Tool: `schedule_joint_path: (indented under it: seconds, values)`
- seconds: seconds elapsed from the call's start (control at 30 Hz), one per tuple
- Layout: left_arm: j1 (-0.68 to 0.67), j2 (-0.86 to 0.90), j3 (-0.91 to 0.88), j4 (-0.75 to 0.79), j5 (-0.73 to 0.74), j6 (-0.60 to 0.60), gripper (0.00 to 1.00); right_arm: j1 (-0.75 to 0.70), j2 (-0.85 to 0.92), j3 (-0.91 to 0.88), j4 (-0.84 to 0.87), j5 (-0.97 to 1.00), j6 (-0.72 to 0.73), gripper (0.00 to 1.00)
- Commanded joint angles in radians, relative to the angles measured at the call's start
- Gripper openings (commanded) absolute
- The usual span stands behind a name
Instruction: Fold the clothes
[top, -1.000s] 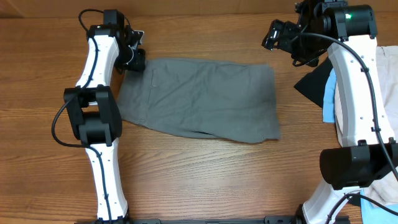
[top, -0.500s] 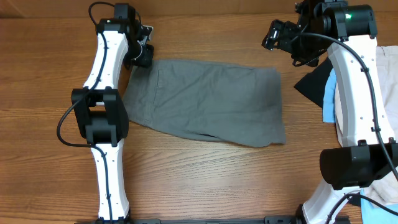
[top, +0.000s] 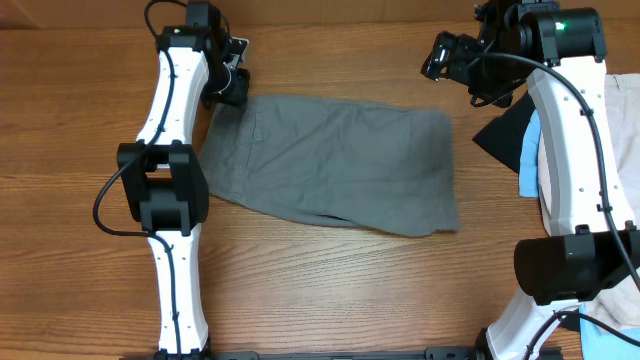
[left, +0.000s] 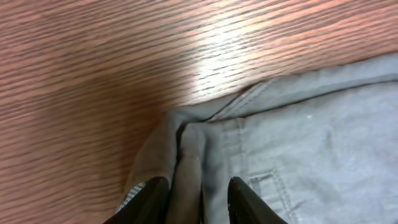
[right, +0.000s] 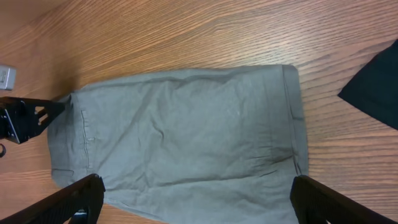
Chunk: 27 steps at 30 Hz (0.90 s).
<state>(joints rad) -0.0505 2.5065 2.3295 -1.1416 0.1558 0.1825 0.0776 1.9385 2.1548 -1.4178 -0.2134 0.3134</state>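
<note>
Mid-grey woven shorts (top: 330, 165) lie flat across the middle of the table, folded to a rough rectangle; they also show in the right wrist view (right: 186, 134). My left gripper (top: 232, 92) is at their far left corner, part open around a bunched fold of the waistband (left: 193, 180). My right gripper (top: 450, 55) hangs high above the table beyond the shorts' far right corner, its fingers (right: 193, 199) spread wide and empty. A black piece (top: 505, 130), a light-blue piece (top: 529, 160) and a beige piece (top: 625, 140) are piled at the right edge.
The wooden table (top: 330, 290) has bare surface in front of the shorts. The right arm's white links (top: 575, 150) stand over the side pile. Another light-blue cloth (top: 610, 335) shows at the bottom right corner.
My left gripper moved up and to the right while holding the waistband corner, and the shorts shifted right with it. Over the last half second almost nothing moved. The right arm stayed still.
</note>
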Motion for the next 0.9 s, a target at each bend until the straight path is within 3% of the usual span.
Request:
schedule_joint_path:
  seconds: [0.0, 0.87]
  values:
    - [-0.031, -0.023, 0.002, -0.002, -0.003, -0.014, 0.35, -0.003, -0.005, 0.005, 0.002, -0.005, -0.007, 1.00]
    - [-0.058, -0.022, 0.002, 0.040, -0.089, -0.006, 0.42, -0.003, -0.005, 0.005, 0.002, -0.005, -0.007, 1.00]
